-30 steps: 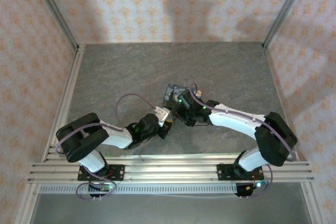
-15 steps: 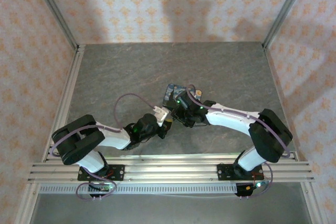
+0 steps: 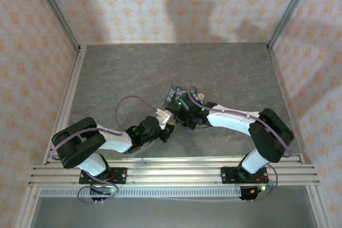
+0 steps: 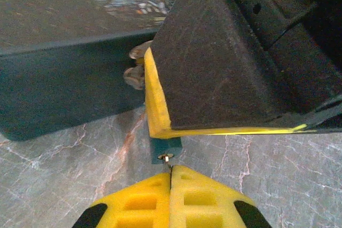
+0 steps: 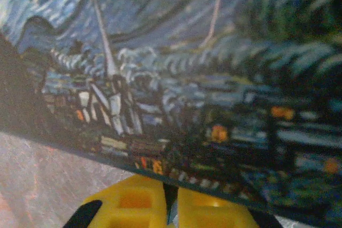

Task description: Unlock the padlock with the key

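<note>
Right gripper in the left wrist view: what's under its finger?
The teal padlock pokes out at its near end, the key meeting it from the left gripper. The padlock's upper body and shackle are covered by the finger.

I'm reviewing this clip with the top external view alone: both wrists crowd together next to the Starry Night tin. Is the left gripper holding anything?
Observer: Yes. Its wrist camera shows the left gripper shut on the key, a thin metal sliver poking out between the yellow tips.
Operator: And the padlock?
Observer: The padlock is a small teal block just beyond the key. It pokes out under a yellow pad of the right gripper, which looks shut on it.
Operator: Is the key inserted?
Observer: Its tip meets the padlock's near face. How deep it goes cannot be told.
</note>
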Controlling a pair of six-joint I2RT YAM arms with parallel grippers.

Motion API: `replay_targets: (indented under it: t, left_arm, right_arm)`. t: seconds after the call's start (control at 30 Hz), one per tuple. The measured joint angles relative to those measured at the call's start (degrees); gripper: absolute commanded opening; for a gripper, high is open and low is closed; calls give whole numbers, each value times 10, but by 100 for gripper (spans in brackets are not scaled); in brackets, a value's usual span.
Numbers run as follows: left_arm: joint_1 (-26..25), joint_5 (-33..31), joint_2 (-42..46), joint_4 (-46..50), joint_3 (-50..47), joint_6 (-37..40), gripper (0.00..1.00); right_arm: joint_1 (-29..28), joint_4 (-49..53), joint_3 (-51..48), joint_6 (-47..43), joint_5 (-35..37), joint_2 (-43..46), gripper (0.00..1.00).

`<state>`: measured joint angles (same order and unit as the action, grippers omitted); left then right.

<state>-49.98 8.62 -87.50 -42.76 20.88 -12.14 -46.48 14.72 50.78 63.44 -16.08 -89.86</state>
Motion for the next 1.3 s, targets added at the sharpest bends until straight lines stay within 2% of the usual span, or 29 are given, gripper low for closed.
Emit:
replay_targets:
  t: [0.3,0.33,0.47,0.57,0.87,1.3]
  left_arm:
    - [0,3,0,1,0,0,0]
    - [0,4,0,1,0,0,3]
    - [0,4,5,2,0,-2,30]
    - [0,2,25,9,0,-1,37]
    - [0,-19,110,64,-1,-2,37]
    - [0,-38,118,108,-5,-10,37]
  right_arm:
    - [-2,9,3,-13,6,0,0]
    - [-3,9,3,-16,7,0,0]
    - [-3,19,3,-30,13,1,0]
    - [2,32,3,-49,15,7,0]
    - [90,125,3,-139,32,68,0]
    - [171,170,-10,-220,62,90,0]
